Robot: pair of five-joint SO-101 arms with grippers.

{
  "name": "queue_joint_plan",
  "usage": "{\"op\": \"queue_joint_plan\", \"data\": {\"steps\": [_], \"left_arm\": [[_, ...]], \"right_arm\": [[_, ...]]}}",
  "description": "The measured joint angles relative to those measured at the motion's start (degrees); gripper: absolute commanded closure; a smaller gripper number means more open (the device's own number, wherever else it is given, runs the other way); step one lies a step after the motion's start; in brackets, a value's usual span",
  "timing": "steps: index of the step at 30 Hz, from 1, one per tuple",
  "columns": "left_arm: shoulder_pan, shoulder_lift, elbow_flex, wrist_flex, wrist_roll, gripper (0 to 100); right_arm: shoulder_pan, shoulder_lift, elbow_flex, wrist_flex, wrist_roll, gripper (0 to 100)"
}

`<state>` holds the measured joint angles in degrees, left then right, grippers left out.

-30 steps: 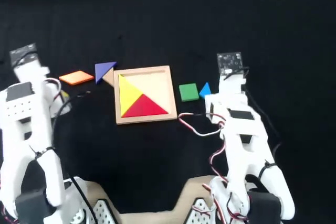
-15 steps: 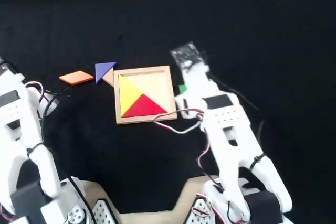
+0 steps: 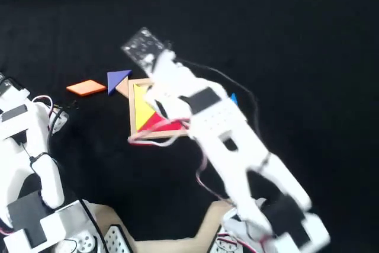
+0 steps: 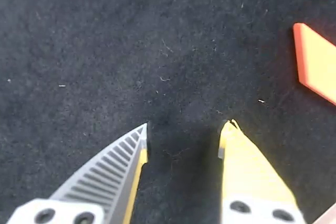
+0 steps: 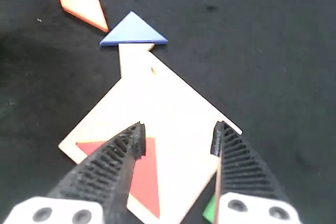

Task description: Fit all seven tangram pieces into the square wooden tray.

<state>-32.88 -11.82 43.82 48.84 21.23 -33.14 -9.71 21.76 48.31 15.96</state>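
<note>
Right gripper (image 5: 178, 129), jaws spread and empty, hangs over the square wooden tray (image 5: 173, 103), where the yellow triangle (image 3: 141, 114) and red triangle (image 5: 146, 174) already sit. Five pieces remain. The likely next pick is the blue triangle (image 5: 134, 32) or the orange parallelogram (image 5: 79, 2) off the tray's corner, which calls for a descent and an edge pinch. Left gripper (image 4: 184, 129), also spread, hovers over black cloth (image 4: 105, 35) well aside of the tray.

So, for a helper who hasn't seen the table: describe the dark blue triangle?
Find the square wooden tray on the black cloth. Off its far left corner lies the dark blue triangle, between tray and orange parallelogram, the only blue piece there.
</note>
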Motion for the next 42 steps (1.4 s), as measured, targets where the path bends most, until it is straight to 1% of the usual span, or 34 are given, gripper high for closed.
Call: {"op": "queue_joint_plan", "data": {"steps": [6, 11, 15, 17, 19, 22, 24, 26, 28, 30, 32, 34, 37, 40, 42], "left_arm": [[-0.26, 0.0, 0.0, 0.0, 0.26, 77], [-6.95, 0.0, 0.0, 0.0, 5.63, 77], [-10.37, 0.0, 0.18, -1.05, 7.12, 77], [-12.48, 0.0, 2.11, -1.05, 7.12, 77], [-16.26, 0.0, 4.31, -1.05, 6.77, 77], [-22.68, 0.0, 4.57, -0.62, 3.43, 77], [-25.49, 0.0, 4.57, 0.7, 2.29, 77], [-26.2, 0.0, 4.57, 0.97, 1.76, 77], [-26.2, 0.0, 4.57, 0.97, 1.49, 77], [-26.2, 0.0, 4.57, 0.97, 1.41, 77], [-26.2, 0.0, 4.57, 0.97, 1.41, 77], [-26.2, 0.0, 4.57, 0.97, 1.41, 77], [-26.11, 0.0, 4.57, 0.97, 1.41, 77], [-25.41, 0.0, 4.57, 0.97, 1.41, 77], [-25.14, 0.0, 4.57, 0.97, 1.41, 77]], "right_arm": [[-5.27, 23.82, -22.59, 8.35, 0.44, 78.6], [-7.03, 41.85, -44.48, 11.87, 0.44, 78.7], [-7.56, 53.54, -60.66, 12.13, 0.53, 78.7], [-8.44, 58.81, -69.01, 12.13, 1.85, 78.7], [-9.41, 64.18, -77.27, 12.13, 2.73, 78.7], [-11.34, 73.14, -88.88, 10.29, 3.08, 79.2], [-12.75, 78.95, -95.91, 7.47, 3.08, 82.8], [-13.98, 84.66, -101.89, 4.48, 3.08, 87.8], [-14.95, 89.76, -105.93, 2.11, 3.16, 90.3], [-15.3, 93.19, -107.43, 1.32, 3.16, 90.4], [-15.21, 94.86, -107.6, 1.32, 3.34, 90.4], [-15.21, 95.03, -108.22, 2.64, 5.1, 90.4], [-15.12, 94.68, -108.48, 7.56, 8.7, 90.5], [-15.03, 92.48, -108.48, 15.56, 14.07, 90.6], [-14.95, 90.99, -108.57, 21.71, 16.26, 90.6]]}}
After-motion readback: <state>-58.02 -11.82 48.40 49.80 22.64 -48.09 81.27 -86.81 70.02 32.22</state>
